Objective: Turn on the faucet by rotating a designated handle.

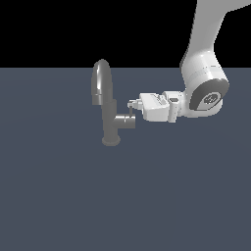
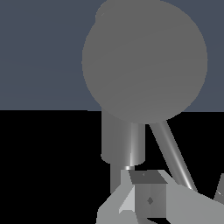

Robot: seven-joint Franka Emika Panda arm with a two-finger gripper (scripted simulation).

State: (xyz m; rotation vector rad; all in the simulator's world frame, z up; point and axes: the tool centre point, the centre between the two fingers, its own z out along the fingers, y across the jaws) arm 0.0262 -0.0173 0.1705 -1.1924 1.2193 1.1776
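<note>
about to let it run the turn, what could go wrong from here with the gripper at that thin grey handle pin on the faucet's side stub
1. The thin grey rod-like handle is small against the white gripper, so the fingertips may slip off as it turns.
2. The gripper comes in sideways close to the stubby side cylinder of the small grey metal faucet; it could push on that instead.
3. Whether the fingers actually bracket the handle is unclear, so the turn may miss it.

Flat slate-blue floor (image 1: 63, 196), black backdrop (image 1: 73, 29).
</note>
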